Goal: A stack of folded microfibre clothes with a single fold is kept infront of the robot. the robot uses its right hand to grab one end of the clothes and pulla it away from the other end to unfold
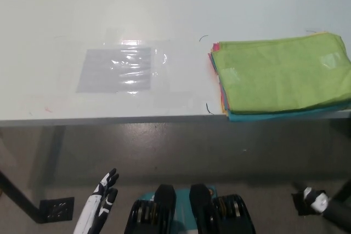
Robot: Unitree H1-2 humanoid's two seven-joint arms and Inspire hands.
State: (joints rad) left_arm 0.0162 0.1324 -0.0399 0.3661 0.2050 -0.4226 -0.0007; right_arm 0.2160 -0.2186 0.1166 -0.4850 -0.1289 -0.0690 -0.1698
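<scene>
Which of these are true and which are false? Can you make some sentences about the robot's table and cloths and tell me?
1. The top cloth on the stack of cloths is green. True.
2. The black right hand is holding the top cloth. False: it is low at the bottom right, below the table edge, touching no cloth.
3. The stack sits at the table's right side, near the front edge. True.
4. The white left hand rests on the stack. False: it hangs at the lower left, below the table, fingers apart, holding nothing.
5. A clear plastic sheet lies left of the stack. True.
</scene>
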